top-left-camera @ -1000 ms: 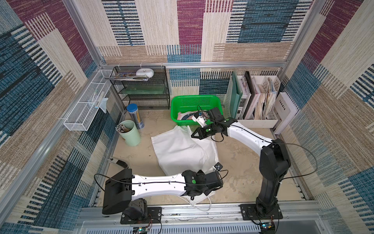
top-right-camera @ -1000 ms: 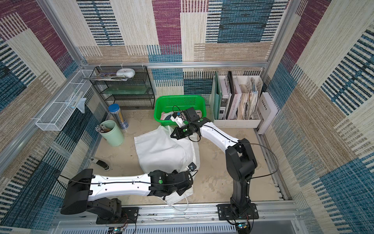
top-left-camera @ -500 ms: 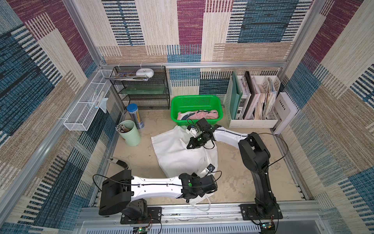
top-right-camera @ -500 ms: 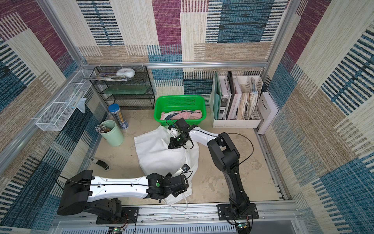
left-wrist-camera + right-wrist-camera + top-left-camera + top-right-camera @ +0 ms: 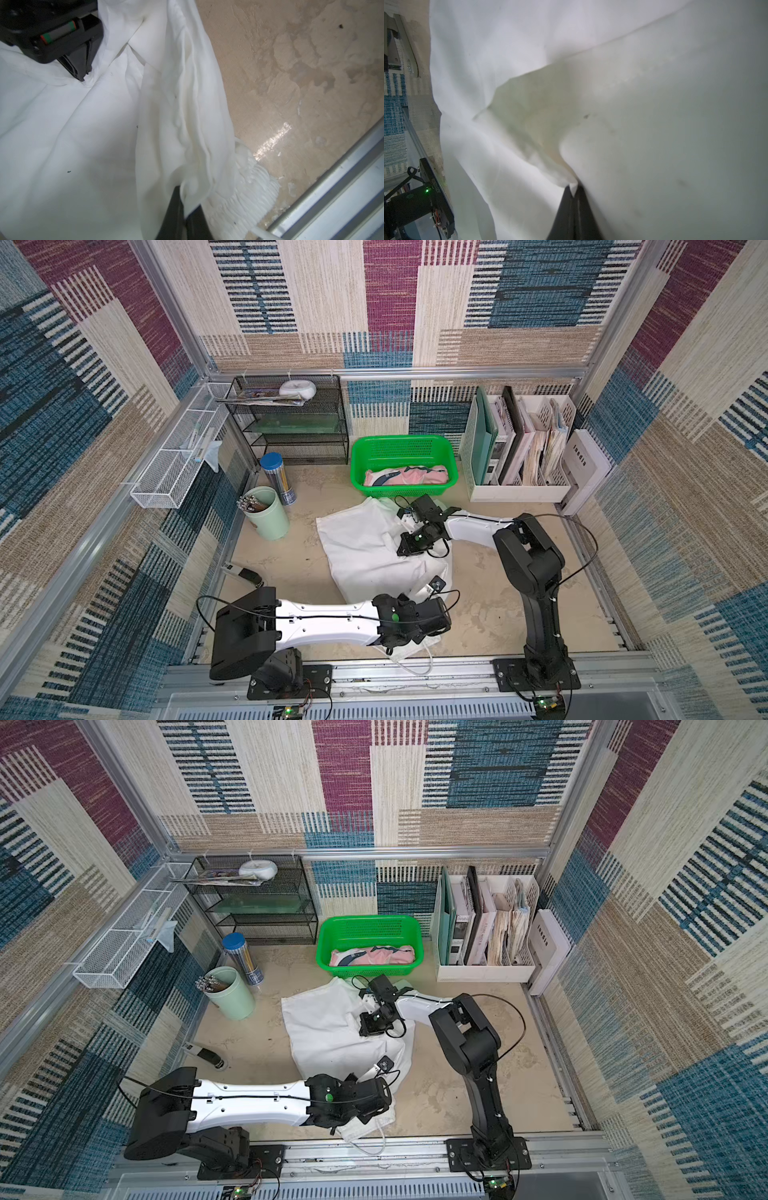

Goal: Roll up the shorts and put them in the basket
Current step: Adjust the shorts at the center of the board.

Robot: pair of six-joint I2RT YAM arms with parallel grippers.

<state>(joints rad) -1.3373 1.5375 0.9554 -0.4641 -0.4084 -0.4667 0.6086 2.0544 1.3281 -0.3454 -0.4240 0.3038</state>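
Lying spread across the mottled tan tabletop (image 5: 490,614), the plain white cloth shorts (image 5: 365,547) sit in the middle of the workspace, apparently laid flat so they can be folded narrower before rolling; their ribbed elastic waistband (image 5: 255,182) is at the near edge and a white drawstring loop (image 5: 428,657) trails onto the metal rail. Behind them, the pink shark-print shorts (image 5: 419,477) are bundled inside the green perforated plastic basket (image 5: 403,438), which reads as a pair already dealt with and parked out of the way. On the near side, the left gripper (image 5: 184,199) has its jaws closed tight on a doubled fold of white cloth just beside the waistband, and the fabric rises into a ridge from that pinch. Farther back, the right gripper (image 5: 573,188) is likewise clamped shut on a thin edge of the same shorts, with cloth tenting up around it. Both pinches lie along the same side of the garment, so my guess is that edge is being carried over toward the opposite side.
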